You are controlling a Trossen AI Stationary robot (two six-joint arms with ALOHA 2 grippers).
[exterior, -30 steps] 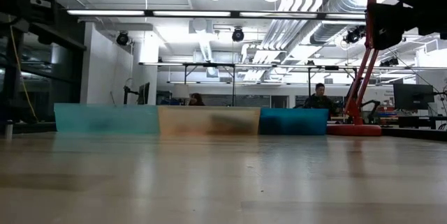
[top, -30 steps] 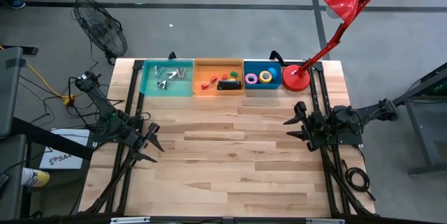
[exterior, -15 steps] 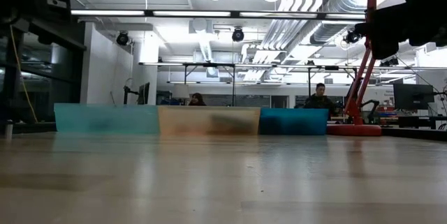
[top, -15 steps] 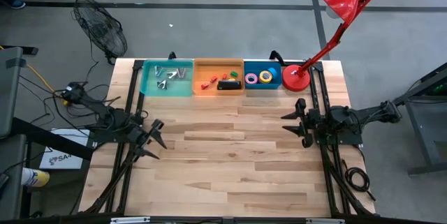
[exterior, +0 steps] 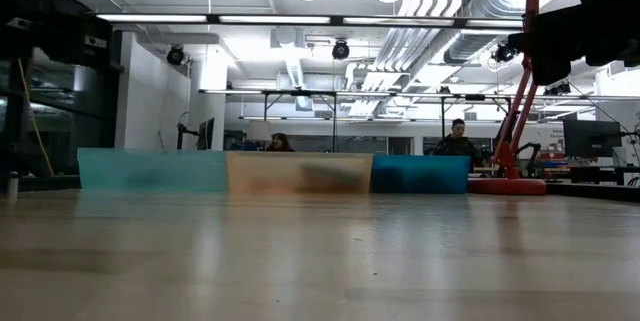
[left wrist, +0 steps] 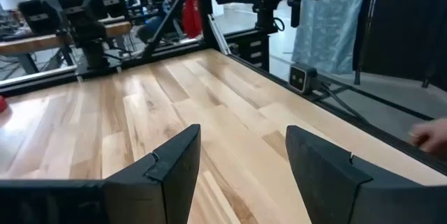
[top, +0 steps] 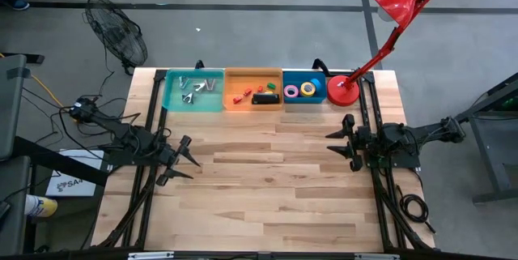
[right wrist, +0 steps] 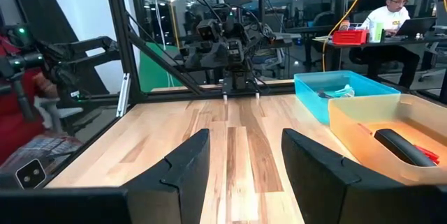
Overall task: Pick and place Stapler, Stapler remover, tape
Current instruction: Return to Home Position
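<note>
Left jaws are standing partly open, holding nothing, above the table (top: 267,195); right jaws likewise. Stapler (top: 264,98) is lying in the orange bin (top: 235,78) and tape (top: 307,89) in the blue bin (top: 290,75), well beyond both jaws.

- The pale wooden plank counter (top: 267,187): smooth and sealed, with a soft satin sheen that mirrors the ceiling lights in the low view.
- The teal plastic bin (top: 194,111), orange plastic bin (top: 253,109) and blue plastic bin (top: 304,101): translucent, smooth-walled.
- The small black oblong stapler (top: 264,98): matt.
- The red desk lamp (top: 344,91): glossy, like painted metal.
- The left pincer (left wrist: 243,155) and right pincer (right wrist: 246,155): fingers of matt black hard plastic.
</note>
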